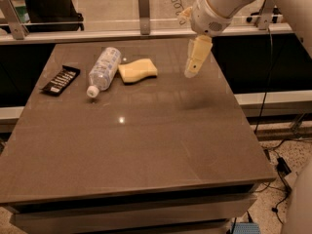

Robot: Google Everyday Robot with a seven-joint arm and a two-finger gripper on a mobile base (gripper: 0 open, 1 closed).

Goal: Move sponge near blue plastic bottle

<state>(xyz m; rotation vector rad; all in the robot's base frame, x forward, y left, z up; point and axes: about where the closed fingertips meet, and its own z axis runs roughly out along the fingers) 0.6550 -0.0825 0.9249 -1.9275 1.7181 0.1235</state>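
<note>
The sponge [138, 70], a pale yellow foam block with wavy edges, lies flat on the brown table [146, 145] at the back, just right of the blue plastic bottle [103, 70]. The bottle is clear with a white cap and pale label; it lies on its side, cap pointing toward the front. A small gap separates the two. My gripper [193, 68] hangs above the table to the right of the sponge, well clear of it, with nothing in it.
A flat black packet with white marks [60, 80] lies at the table's left, beside the bottle. A metal rail [97, 33] runs behind the table. Cables lie on the floor [278, 165] to the right.
</note>
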